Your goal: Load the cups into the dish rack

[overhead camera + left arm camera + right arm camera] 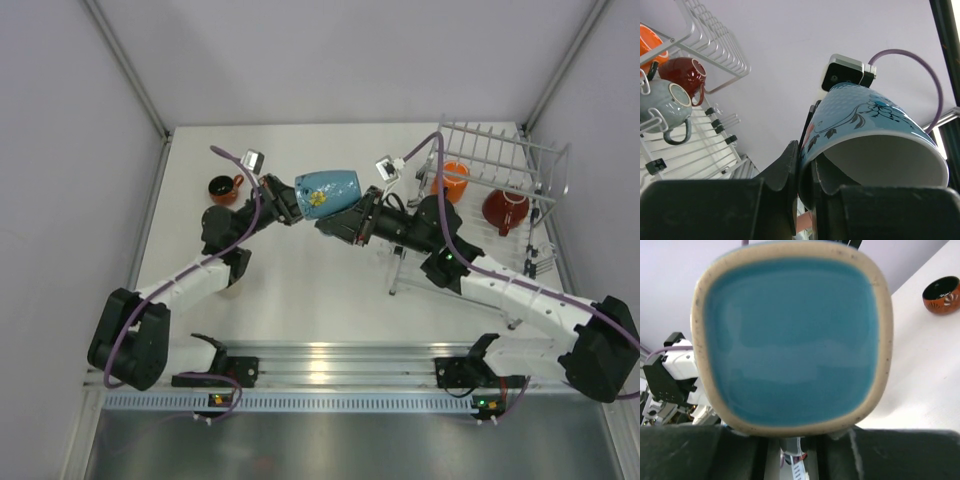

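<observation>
Blue mug hangs on its side mid-air over the tabletop, left of the rack; left hand pinches its rim wall, right hand sits at its base, grip unclear; glazed ceramic looks slick, rigid and chippable, so pinch the wall, not the base.

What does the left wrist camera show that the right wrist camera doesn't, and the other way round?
Only left wrist: the dish rack holding a grey cup, a dark red cup and an orange cup, plus the white inside of the blue cup, its wall pinched by the left claw. Only right wrist: that cup's flat base and a squat orange-red cup on the table. Both: the blue cup itself.
</observation>
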Controlling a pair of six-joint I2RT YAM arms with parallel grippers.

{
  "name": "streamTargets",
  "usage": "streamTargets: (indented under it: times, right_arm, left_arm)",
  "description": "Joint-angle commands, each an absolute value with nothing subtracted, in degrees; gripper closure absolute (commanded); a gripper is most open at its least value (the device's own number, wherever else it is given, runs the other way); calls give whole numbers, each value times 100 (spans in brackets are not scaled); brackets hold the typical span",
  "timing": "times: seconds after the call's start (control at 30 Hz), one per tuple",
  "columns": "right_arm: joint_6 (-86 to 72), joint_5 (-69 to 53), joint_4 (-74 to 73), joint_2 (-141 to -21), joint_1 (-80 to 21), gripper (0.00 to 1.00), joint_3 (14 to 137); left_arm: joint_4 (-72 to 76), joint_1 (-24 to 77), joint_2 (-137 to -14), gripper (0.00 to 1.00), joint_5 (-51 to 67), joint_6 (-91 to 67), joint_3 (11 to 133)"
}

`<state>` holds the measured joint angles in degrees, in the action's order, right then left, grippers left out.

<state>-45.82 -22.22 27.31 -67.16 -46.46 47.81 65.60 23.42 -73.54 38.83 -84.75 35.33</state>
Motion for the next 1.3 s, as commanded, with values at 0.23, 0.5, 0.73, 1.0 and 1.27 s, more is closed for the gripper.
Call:
streamTargets:
  times: [0.23, 0.5, 0.73, 1.0, 1.27]
  right_arm:
    - [-4685, -1846, 3410, -6320, -4711, 100, 4650]
    - [-4457, -1530, 3015, -5986, -4702, 100, 4474]
    - [-4228, -1011, 2365, -5275, -4395, 100, 4140]
    - [-3850, -800, 1249, -4335, -3807, 100, 3797]
    - [-3534, 473, -1173, -3867, -2858, 100, 3972]
  left_arm:
    - [7339, 2531, -7199, 71, 3779, -8306, 3410]
    - [7339, 2531, -7163, 36, 3718, -8279, 3314]
    - [5944, 2531, -6891, 6, 3437, -7753, 3340]
    - [3757, 2514, -6364, 2, 2655, -6516, 3733]
    - [1539, 2426, -6127, 2, 1987, -6116, 4228]
